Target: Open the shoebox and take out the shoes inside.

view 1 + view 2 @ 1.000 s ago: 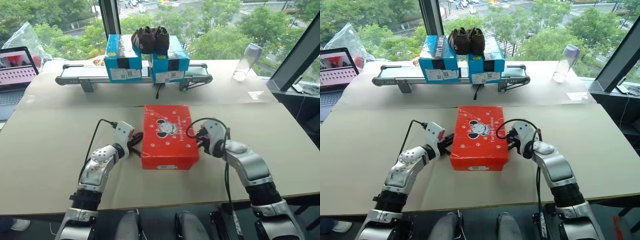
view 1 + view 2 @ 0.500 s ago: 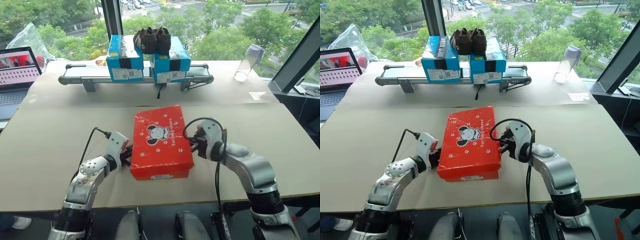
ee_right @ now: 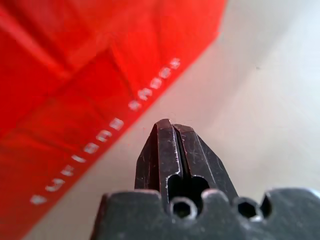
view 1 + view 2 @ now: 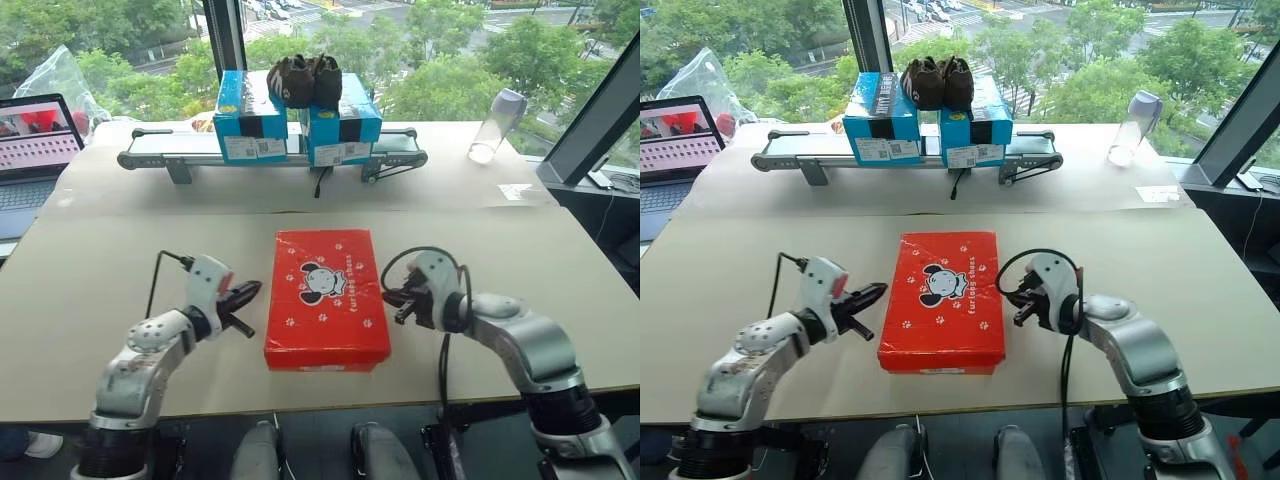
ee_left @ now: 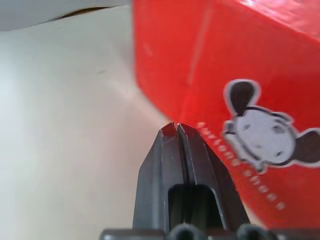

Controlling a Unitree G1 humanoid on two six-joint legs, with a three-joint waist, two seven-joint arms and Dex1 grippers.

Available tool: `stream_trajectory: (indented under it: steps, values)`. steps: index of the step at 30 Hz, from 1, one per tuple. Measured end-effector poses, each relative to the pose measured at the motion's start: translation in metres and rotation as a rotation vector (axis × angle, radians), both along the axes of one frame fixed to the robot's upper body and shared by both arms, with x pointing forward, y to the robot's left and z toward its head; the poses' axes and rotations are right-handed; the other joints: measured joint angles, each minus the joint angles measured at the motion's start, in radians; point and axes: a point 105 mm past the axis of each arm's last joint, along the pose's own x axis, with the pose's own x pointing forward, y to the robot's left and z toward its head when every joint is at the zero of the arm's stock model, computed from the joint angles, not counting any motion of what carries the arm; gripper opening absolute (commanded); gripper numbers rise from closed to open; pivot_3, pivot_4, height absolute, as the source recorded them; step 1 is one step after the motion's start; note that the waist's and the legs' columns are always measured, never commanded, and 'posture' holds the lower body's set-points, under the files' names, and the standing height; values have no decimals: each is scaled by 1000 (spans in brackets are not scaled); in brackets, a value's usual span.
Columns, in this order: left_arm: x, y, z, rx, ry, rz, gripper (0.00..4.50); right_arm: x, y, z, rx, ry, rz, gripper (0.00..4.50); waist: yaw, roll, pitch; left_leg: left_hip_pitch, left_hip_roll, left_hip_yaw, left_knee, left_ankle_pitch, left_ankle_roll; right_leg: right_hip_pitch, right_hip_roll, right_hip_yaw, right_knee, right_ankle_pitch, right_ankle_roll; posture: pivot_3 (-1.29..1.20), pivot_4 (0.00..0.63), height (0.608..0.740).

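The red shoebox (image 4: pixel 325 296) lies flat on the table with its lid down, mouse face and paw prints on top. Its side wall shows red in the left wrist view (image 5: pixel 240 75) and in the right wrist view (image 3: pixel 75 90). My left gripper (image 4: pixel 254 289) is shut and empty, just off the box's left side and pointing at it. On the other side, my right gripper (image 4: pixel 390 297) is shut and empty too, a short gap from the box's right side. The shoes are hidden, with the lid closed.
At the back, a conveyor (image 4: pixel 150 148) carries two blue boxes (image 4: pixel 245 115) with a dark brown pair of shoes (image 4: pixel 304 78) on top. A laptop (image 4: pixel 35 150) sits at the far left, a clear bottle (image 4: pixel 495 124) at the far right. The table's front edge (image 4: pixel 330 405) is close.
The shoebox was tilted and turned half a second ago; now it lies flat and square. Both grippers have drawn back from its sides, the left one outward to the left.
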Motion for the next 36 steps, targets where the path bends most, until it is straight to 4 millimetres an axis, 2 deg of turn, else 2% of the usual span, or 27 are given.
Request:
stream_trajectory:
  steps: [5, 6, 8, 10, 14, 18, 21, 27, 31, 33, 36]
  values:
    - [-4, 27, 12, 35, 8, -47, 40, 7, -41, 14, -53, -25, -31, 0, 3, 0, 0, -1, 0, 1, 0, 0, 0, -1, -1, 0, -1, 0, 0, 0, 150, 740]
    - [-5, 34, 20, 34, 3, -70, 446, 6, -52, 20, -61, -28, -23, 0, 5, 0, 1, -2, 0, 1, 0, 0, 0, -2, -1, 0, 0, 0, 0, 0, 150, 740]
    - [-7, 38, 32, 30, -17, -103, 710, 4, -60, 29, -75, -43, -5, 0, 5, 0, 1, -2, 0, 1, -1, 0, 0, -3, -1, 0, -1, 0, 0, 0, 150, 740]
    - [-11, 37, 46, 10, -38, -159, 1648, -2, -61, 38, -66, -49, 44, 0, 5, 0, 1, -2, 0, 1, -1, 0, 0, -3, -1, 0, -1, 0, 0, 0, 150, 740]
    - [-25, 30, 65, -24, -25, -272, 2867, -14, -58, 39, -64, -14, 118, 0, 3, -1, 1, -2, 0, 1, -1, 0, 0, -4, -1, 1, -1, -1, 0, 0, 150, 740]
    - [-46, 28, 101, 46, 9, -414, 4277, -23, -62, 39, -60, 24, 152, 0, 1, -3, 3, -2, 0, 2, -1, 0, 0, -5, -1, 1, 0, -1, 0, 0, 150, 740]
    - [-57, 22, 130, 125, 5, -489, 4393, -27, -60, 40, -45, 40, 184, 0, 1, -2, 4, -2, 0, 2, -1, -1, -1, -8, -1, 1, -1, -1, 0, 0, 150, 740]
    - [-76, 15, 163, 270, 31, -588, 4393, -30, -48, 40, -8, 19, 257, 0, 1, -2, 5, -1, 0, 3, -1, -1, -2, -9, -2, 1, -1, -1, 0, 0, 150, 740]
    - [-86, 8, 186, 317, 0, -640, 4393, -32, -25, 28, 18, 32, 349, 0, 0, -3, 6, -2, 0, 3, -2, -1, -2, -7, 0, 2, 0, -1, -1, 0, 150, 740]
    - [-90, 5, 193, 325, -11, -662, 4393, -33, -13, 20, 40, 47, 390, 0, -1, -2, 6, -2, 0, 3, -3, -1, -1, -7, 0, 2, 0, -1, 0, 0, 150, 740]
    - [-93, 2, 195, 319, 4, -685, 4393, -33, -5, 7, 16, 73, 428, 0, 0, -2, 6, -2, 0, 4, -3, -1, -1, -8, 0, 3, 0, -1, -1, 0, 150, 740]
